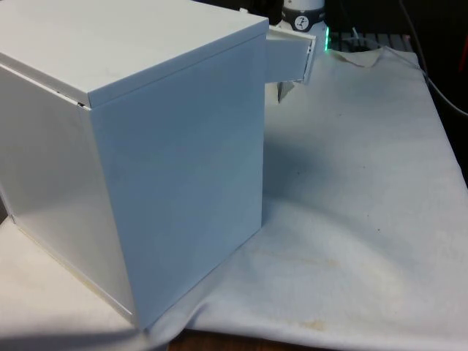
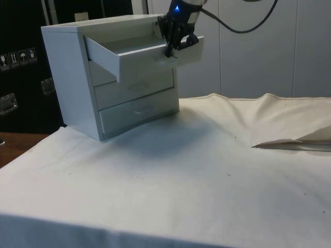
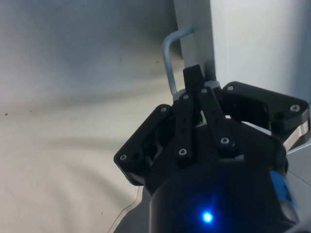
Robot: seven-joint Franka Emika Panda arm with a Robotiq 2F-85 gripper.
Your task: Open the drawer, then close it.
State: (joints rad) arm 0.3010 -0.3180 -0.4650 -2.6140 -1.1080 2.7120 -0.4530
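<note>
A white chest of drawers (image 2: 93,77) stands on the cloth, its back and side facing the front view (image 1: 146,161). Its top drawer (image 2: 139,51) is pulled well out; the front view's right shows the drawer's end (image 1: 292,57) sticking past the chest. The three lower drawers are shut. My black gripper (image 2: 175,45) hangs at the top drawer's front panel. In the wrist view the gripper (image 3: 193,82) is shut on the drawer's curved metal handle (image 3: 170,58), fingers pressed together around the bar.
White cloth (image 2: 207,170) covers the table, with wrinkles and a raised fold (image 2: 295,144) at the side view's right. A dark cable (image 2: 243,26) runs from the arm above the chest.
</note>
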